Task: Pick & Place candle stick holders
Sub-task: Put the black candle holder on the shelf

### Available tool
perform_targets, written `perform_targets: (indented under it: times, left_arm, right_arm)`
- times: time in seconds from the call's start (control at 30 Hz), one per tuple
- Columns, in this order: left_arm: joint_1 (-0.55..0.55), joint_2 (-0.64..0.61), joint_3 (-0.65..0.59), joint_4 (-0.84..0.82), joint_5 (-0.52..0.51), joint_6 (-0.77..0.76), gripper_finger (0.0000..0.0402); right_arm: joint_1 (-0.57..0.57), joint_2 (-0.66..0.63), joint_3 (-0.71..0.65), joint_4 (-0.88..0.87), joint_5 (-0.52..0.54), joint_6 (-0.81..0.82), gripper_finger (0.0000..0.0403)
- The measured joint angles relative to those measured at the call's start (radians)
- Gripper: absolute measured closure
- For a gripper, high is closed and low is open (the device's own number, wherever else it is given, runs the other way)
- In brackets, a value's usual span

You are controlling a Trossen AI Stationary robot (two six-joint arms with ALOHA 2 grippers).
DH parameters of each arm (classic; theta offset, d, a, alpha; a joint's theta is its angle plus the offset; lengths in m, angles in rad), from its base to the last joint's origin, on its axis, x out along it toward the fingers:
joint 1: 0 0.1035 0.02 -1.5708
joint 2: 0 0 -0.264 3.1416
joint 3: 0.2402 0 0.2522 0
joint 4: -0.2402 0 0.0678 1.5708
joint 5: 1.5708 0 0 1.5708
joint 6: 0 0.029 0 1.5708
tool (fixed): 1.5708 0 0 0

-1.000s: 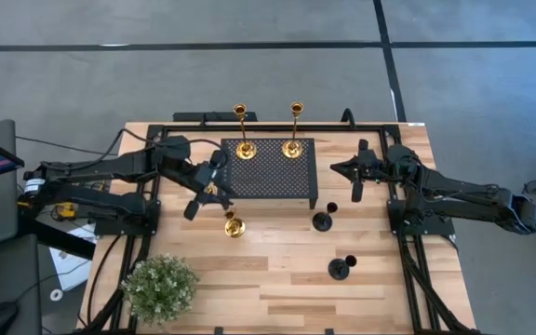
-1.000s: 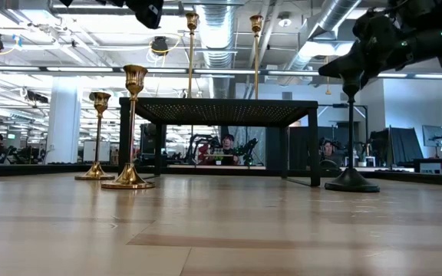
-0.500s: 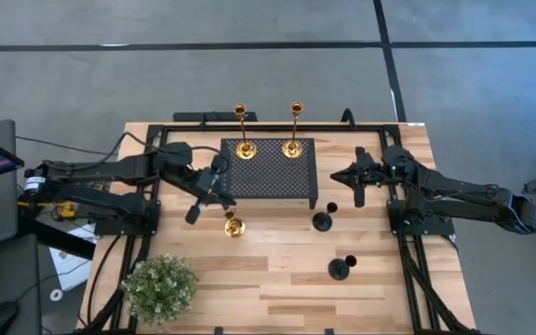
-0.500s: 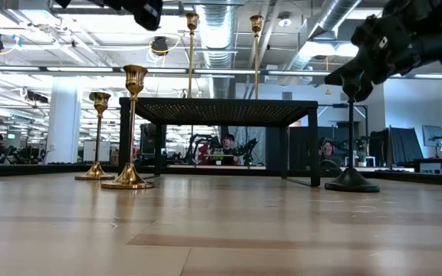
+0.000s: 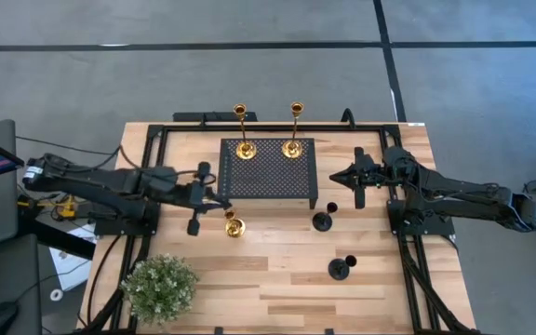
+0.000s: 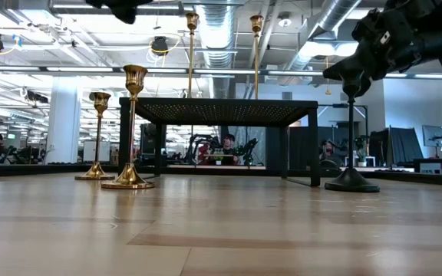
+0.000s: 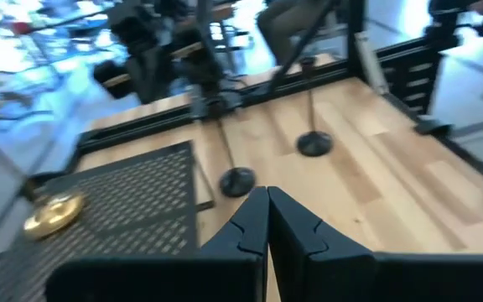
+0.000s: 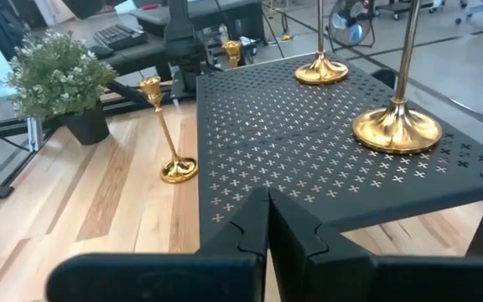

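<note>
Gold tall holders (image 5: 245, 149) (image 5: 292, 148) stand on the black stand (image 5: 268, 167). A short gold holder (image 5: 234, 225) sits on the wooden surface (image 5: 277, 270) beside the closed, empty left end effector (image 5: 196, 197). Two black holders (image 5: 322, 221) (image 5: 340, 269) stand near the closed, empty right end effector (image 5: 354, 177).

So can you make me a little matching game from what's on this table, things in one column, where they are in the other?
Things:
1. tall gold candle holders
2. short gold candle holder
3. black candle holders
4. potted plant

Places:
A. on the wood, right of the black stand
B. near corner of the table, left arm's side
C. on top of the stand
D. on the wood by the left gripper

Pairs: 1-C, 2-D, 3-A, 4-B
</note>
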Motion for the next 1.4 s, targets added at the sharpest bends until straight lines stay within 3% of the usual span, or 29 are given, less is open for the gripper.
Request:
perform_targets:
  times: [0.17, 0.33, 0.63, 1.4]
  left_arm:
    - [-0.122, -0.078, -0.063, 0.001, -0.182, -0.023, 0.0398]
    - [-0.220, -0.113, -0.122, 0.001, -0.274, -0.014, 0.0398]
    - [-0.255, -0.151, -0.189, 0.003, -0.314, 0.147, 0.0396]
    - [-0.255, -0.187, -0.193, 0.060, -0.325, 0.089, 0.0394]
  right_arm:
    - [0.000, 0.000, 0.000, 0.001, 0.001, -0.001, 0.0402]
    - [0.000, 0.000, 0.000, 0.004, 0.001, -0.002, 0.0402]
    - [0.000, -0.011, 0.000, 0.008, 0.001, -0.002, 0.0402]
    - [0.000, -0.014, 0.000, 0.043, 0.002, 0.000, 0.0402]
